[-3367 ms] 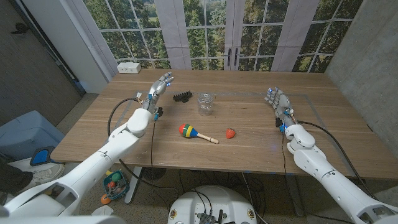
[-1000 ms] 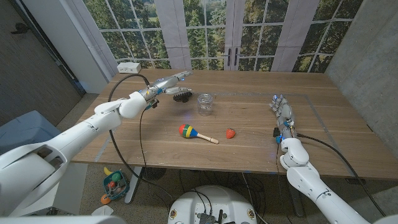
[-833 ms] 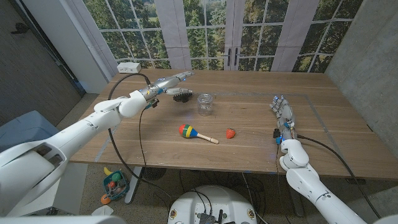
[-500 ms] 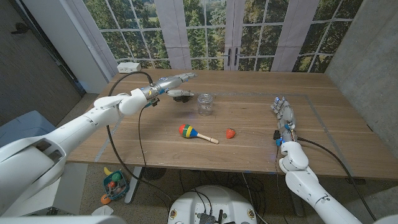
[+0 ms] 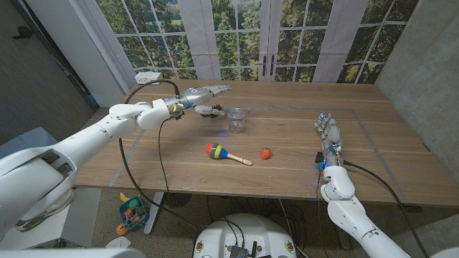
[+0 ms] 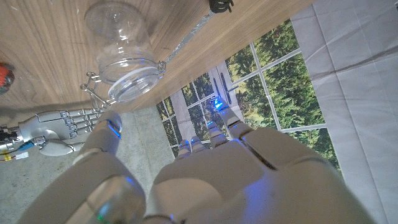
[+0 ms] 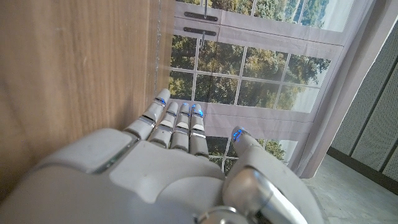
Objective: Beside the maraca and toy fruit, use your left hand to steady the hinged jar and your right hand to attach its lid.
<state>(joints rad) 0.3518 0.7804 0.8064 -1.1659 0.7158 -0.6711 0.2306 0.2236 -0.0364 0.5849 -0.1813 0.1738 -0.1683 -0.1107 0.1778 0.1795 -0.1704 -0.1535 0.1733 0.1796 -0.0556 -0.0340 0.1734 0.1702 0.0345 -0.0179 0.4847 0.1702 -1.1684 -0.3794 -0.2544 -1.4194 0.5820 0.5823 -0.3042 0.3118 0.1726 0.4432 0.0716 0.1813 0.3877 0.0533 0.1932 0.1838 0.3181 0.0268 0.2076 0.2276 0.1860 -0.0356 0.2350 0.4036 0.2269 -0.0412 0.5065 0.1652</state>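
A robot stands at a wooden table [image 5: 287, 172] with both arms out. Its left hand [image 5: 204, 93] hangs over the far part of the table with fingers stretched out and apart, holding nothing; it sits just short of the jar [image 5: 237, 120], which stands a little ahead of its fingertips and slightly nearer the robot, not yet touched. That reach suits the task, since this hand is meant to steady the jar. The jar is clear glass with a wire hinge clasp; in the left wrist view the jar [image 6: 121, 62] stands upright with its wire bail sticking out toward the hand. Whether its lid is on cannot be told. A dark object [image 5: 209, 110] lies on the table right under the left hand. The maraca [image 5: 217, 151], striped red, yellow, green and blue, lies nearer the robot than the jar, and the small red toy fruit [image 5: 266, 153] lies just beyond the maraca's handle tip. The right hand [image 5: 329, 132] waits well apart from the jar, standing on edge with fingers straight and close together, empty, likely until the jar is braced
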